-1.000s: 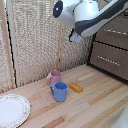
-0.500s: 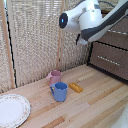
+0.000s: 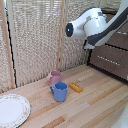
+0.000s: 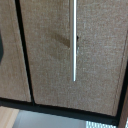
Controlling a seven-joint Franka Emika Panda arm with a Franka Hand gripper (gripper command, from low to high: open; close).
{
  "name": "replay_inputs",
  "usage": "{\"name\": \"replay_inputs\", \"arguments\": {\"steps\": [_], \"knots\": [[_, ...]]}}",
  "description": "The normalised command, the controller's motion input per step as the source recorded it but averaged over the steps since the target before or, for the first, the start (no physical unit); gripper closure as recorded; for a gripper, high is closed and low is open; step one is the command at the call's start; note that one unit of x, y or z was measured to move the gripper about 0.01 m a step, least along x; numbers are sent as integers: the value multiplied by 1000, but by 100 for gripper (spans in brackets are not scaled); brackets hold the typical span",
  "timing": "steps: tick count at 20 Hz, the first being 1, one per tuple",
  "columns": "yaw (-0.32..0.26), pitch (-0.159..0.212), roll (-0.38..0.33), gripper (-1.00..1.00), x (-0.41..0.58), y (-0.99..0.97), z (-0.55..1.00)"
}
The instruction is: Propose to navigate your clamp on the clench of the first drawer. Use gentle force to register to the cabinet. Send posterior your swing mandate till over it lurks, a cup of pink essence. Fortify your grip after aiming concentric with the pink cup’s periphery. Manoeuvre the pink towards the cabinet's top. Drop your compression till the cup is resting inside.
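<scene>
Two mugs stand on the counter (image 3: 100, 107) near the reed screen (image 3: 35, 35): the pink cup (image 3: 54, 77), with a blue mug (image 3: 60, 91) touching or just in front of it. An orange block (image 3: 76, 87) lies beside them. Further right the white arm (image 3: 92, 27) hangs high beside the cabinet (image 3: 112, 57), its end effector in sight, wide open. Judged best: centre squarely on a drawer's silver handle (image 4: 74, 40), then close in gently
</scene>
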Motion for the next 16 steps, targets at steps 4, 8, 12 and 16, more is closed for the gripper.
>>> {"name": "replay_inputs", "arguments": {"steps": [4, 8, 12, 16], "knots": [[35, 0, 0, -100, -113, -811, 58], [38, 0, 0, -100, -54, -786, 22], [41, -4, 0, -100, 0, -772, 5], [54, 30, 12, 100, 0, -605, 55]]}}
